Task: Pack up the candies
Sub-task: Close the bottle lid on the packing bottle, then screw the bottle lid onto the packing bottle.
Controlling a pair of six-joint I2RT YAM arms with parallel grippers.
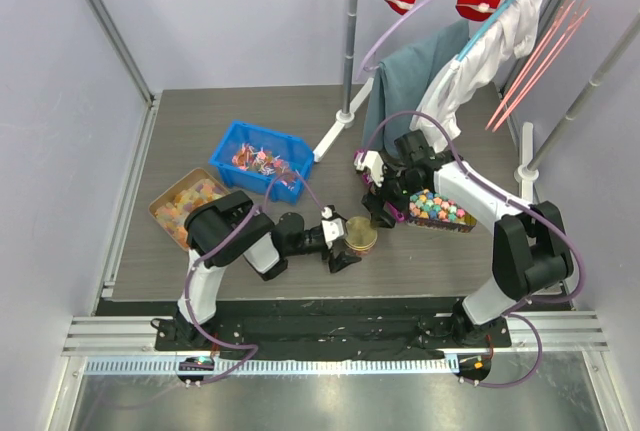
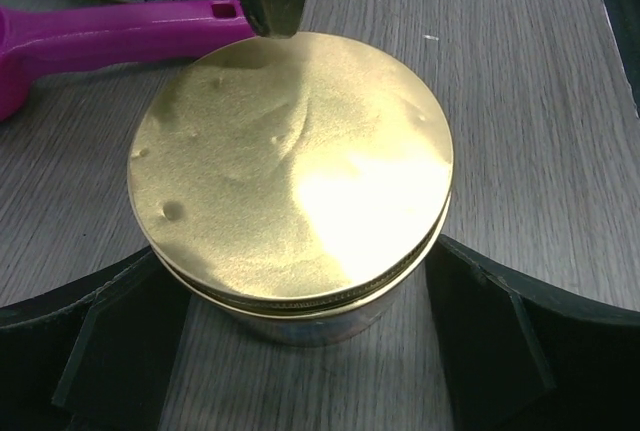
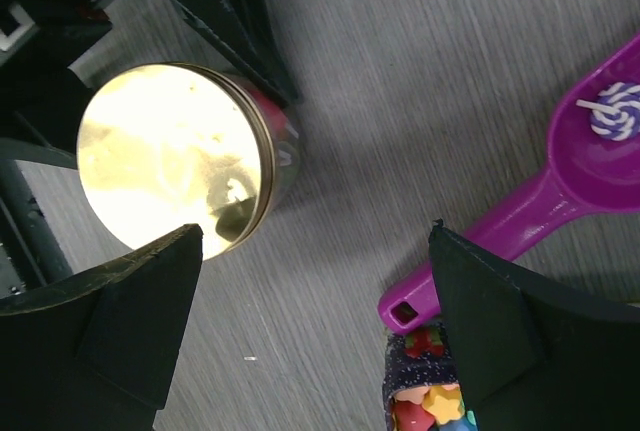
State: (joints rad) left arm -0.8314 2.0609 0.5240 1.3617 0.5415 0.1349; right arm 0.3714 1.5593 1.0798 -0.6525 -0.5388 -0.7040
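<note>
L tool [image 2: 305, 281] is wide open around the jar [image 2: 290, 326] below its gold lid [image 2: 290, 166], and the pads look clear of the glass. R tool [image 3: 315, 241] is wide, off-centre by the rim. The candies [image 1: 262, 160] sit in the blue bin [image 1: 228, 141] and two trays, around the jar on the bench [image 1: 180, 121]. Prob lid step: centre R over the lid, grip 2 sides evenly, turn flat, and avoid the scoop [image 3: 520, 211].
</note>
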